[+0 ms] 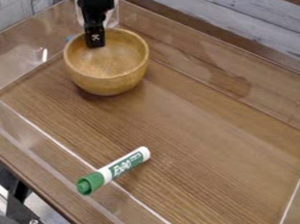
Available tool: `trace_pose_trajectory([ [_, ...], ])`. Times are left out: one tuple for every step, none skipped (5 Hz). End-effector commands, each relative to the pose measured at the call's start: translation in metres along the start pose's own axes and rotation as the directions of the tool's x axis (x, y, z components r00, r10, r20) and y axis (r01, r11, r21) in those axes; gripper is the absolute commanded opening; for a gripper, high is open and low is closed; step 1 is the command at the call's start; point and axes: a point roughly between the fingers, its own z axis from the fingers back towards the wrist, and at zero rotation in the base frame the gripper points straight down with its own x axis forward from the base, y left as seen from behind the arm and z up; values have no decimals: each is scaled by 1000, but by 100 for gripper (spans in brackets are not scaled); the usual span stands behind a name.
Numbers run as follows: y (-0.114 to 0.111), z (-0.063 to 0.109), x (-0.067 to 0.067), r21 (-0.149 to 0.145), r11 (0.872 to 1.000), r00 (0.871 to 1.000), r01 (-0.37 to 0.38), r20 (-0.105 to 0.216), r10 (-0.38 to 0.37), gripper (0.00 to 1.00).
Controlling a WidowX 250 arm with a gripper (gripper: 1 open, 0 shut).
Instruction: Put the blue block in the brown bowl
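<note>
The brown bowl (108,65) stands at the far left of the wooden tabletop. My black gripper (93,37) comes down from above onto the bowl's far-left rim. Its fingers (94,33) are drawn in on the thick wall there, with the tips reaching just inside the bowl. The blue block shows as a small patch just beyond that rim, beside the gripper. What shows of the bowl's inside holds nothing blue, though the gripper hides part of it.
A green-and-white marker pen (114,170) lies near the front edge. Clear plastic walls (22,124) fence the wooden table (203,127) on the left and front. A grey plank wall stands behind.
</note>
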Motion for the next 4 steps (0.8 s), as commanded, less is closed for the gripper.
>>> trace_pose_trajectory([
  [-20, -27, -19, -76, 997, 999, -16, -51, 12, 0],
  [-24, -32, -21, -83, 996, 998, -25, -59, 20, 0],
  [-29, -36, -23, -90, 995, 997, -33, -66, 27, 0],
  [-33, -39, -25, -97, 994, 997, -42, -73, 34, 0],
])
